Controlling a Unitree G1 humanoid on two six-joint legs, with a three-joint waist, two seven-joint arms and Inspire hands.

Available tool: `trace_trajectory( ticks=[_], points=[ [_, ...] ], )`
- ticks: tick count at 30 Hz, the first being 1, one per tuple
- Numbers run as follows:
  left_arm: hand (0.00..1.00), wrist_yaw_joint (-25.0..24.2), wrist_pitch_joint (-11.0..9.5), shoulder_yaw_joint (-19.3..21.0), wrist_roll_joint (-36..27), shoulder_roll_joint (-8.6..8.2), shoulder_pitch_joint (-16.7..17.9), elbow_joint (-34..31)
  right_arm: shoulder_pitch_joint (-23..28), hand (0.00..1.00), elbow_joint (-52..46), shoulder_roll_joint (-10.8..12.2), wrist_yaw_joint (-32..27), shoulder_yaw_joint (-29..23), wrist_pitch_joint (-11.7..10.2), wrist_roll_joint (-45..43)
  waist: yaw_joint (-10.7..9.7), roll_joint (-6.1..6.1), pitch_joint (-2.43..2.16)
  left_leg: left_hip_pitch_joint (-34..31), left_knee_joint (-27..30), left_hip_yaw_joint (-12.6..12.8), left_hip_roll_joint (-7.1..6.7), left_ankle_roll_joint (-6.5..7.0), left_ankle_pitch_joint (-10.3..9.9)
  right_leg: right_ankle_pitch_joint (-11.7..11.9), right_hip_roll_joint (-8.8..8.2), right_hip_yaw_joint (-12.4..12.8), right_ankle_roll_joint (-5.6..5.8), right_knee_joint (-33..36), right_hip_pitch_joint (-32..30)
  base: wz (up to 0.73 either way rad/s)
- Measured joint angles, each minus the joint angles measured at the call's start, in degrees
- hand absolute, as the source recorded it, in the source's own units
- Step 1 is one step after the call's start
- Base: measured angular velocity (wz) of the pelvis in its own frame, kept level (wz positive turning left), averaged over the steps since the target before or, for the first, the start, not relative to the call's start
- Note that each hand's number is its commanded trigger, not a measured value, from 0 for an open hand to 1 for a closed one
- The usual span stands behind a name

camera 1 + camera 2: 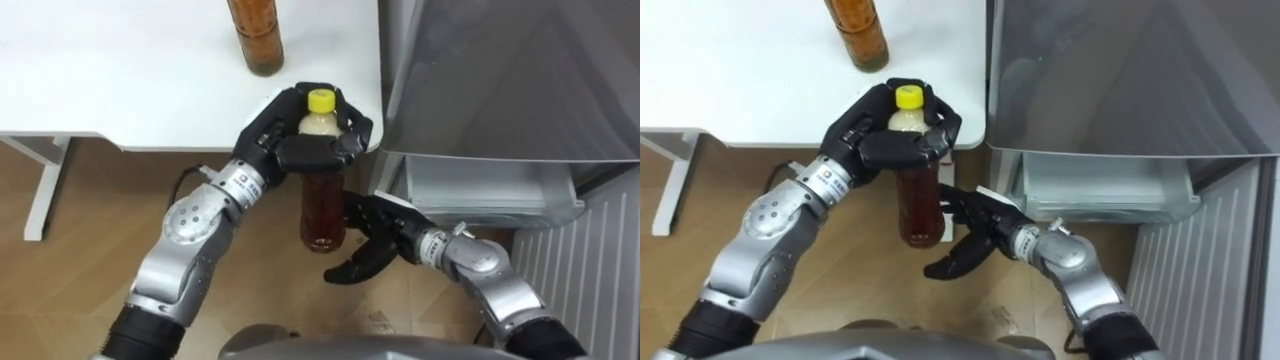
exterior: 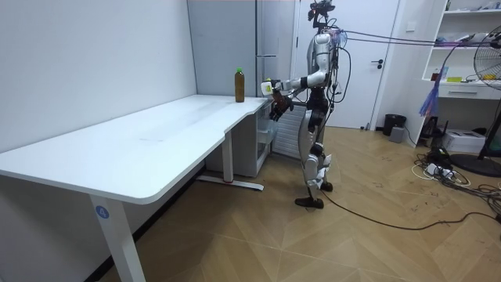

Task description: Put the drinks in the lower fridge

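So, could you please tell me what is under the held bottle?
The right hand, open, sits under and beside the bottle, above wood floor. The bottle covers any contact between them.

We saw the robot standing at the near right corner of the white rectangular table (image 1: 120, 70), with the tall grey metal fridge (image 1: 500, 70) just beside that corner on the right. Its left hand (image 1: 268, 135) was wrapped round the neck of a yellow-capped plastic bottle of brown drink (image 1: 323, 205), which hung upright off the table's edge, in front of the corner. The right hand (image 1: 378, 245) lay spread just beside the bottle's base, lower and to the right. Behind them, a green-capped plastic bottle of amber drink (image 1: 255, 35) stood on the table. A pale plastic drawer (image 1: 490, 190) sat low in the fridge.
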Motion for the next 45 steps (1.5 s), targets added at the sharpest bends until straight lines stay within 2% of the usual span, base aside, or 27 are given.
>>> trace_trajectory(
  ticks=[8, 14, 19, 27, 29, 30, 35, 41, 45],
  points=[
    [1.0, -1.5, 0.0, -1.6, 0.6, -0.01, 0.1, 0.1, 0.0, 0.0, 0.0, 0.5, 4.0, 1.4, 1.1, 5.7, -0.1, -0.59, -0.13, 0.1, 0.0, -0.1, 0.05, 0.0, 0.0, 0.0, 0.0, -0.2, 0.01, 0.0, 0.2, 0.0],
    [1.0, -3.1, 0.3, -2.8, 2.3, 0.22, 0.2, 0.2, 0.2, 0.0, 0.4, -0.3, 6.2, 3.5, 2.4, 10.7, 0.1, -1.12, -0.11, 0.3, 0.0, 0.1, 0.04, 0.0, 0.0, 0.0, -0.06, 0.0, 0.08, 0.1, -0.1, -0.01],
    [1.0, -3.2, 0.3, -4.2, 4.6, 0.49, 0.2, 0.2, 0.1, 0.0, 0.4, -0.6, 7.4, 4.7, 2.4, 14.4, 0.0, -1.76, 0.08, 0.2, 0.1, 0.1, 0.03, 0.0, 0.0, 0.0, -0.02, 0.1, 0.08, 0.0, 0.1, 0.0],
    [1.0, -2.8, 0.3, -5.6, 4.7, 1.18, 0.3, 0.2, 0.1, 0.0, 0.4, -1.6, 7.8, 6.2, 2.4, 15.2, -0.1, -2.07, 0.06, -1.0, 1.0, 0.3, -0.01, 0.0, 0.0, 0.1, -0.02, 0.1, 0.08, 0.0, -0.2, 0.01],
    [1.0, -2.7, 0.3, -5.9, 4.7, 1.18, 0.3, 0.2, 0.1, 0.51, 0.4, -1.8, 8.1, 6.3, 2.4, 15.2, -0.1, -2.05, 0.05, -1.3, 1.3, 0.6, 0.03, 0.0, 0.0, 0.1, -0.02, 0.1, 0.08, 0.0, -0.3, 0.04],
    [1.0, -2.7, 0.3, -6.0, 4.7, 1.19, 0.3, 0.2, 0.1, 1.0, 0.4, -1.9, 8.1, 6.3, 2.4, 15.4, -0.1, -2.03, 0.04, -1.5, 1.6, 0.8, 0.03, 0.01, 0.0, 0.1, -0.03, 0.1, 0.08, 0.0, -0.3, 0.0],
    [1.0, -2.4, 0.3, -7.2, 4.7, 1.64, 0.3, 0.2, 0.3, 1.0, 0.4, -3.0, 8.3, 7.1, 2.4, 16.5, -0.1, -1.88, -0.05, -1.7, 2.1, 1.1, 0.06, 0.01, 0.0, 0.1, -0.05, 0.4, 0.08, 0.0, -0.3, -0.01],
    [1.0, -2.0, 0.3, -9.2, 4.7, 2.37, 0.3, 0.2, 0.2, 1.0, 0.4, -4.1, 8.7, 8.4, 2.4, 16.5, 0.0, -0.8, -0.69, -1.5, 2.2, 1.5, 0.07, 0.14, 0.1, 0.0, -0.06, 1.4, 0.08, 0.0, -0.3, -0.06],
    [1.0, -1.9, 0.3, -9.8, 3.9, 2.38, 0.3, 0.2, 0.2, 1.0, 0.4, -4.4, 9.5, 9.1, 2.2, 16.4, -0.1, -0.79, -0.64, -1.5, 2.3, 1.6, 0.09, 0.17, 0.3, 0.0, -0.05, 1.5, 0.08, 0.0, -0.4, 0.0]
  ],
)
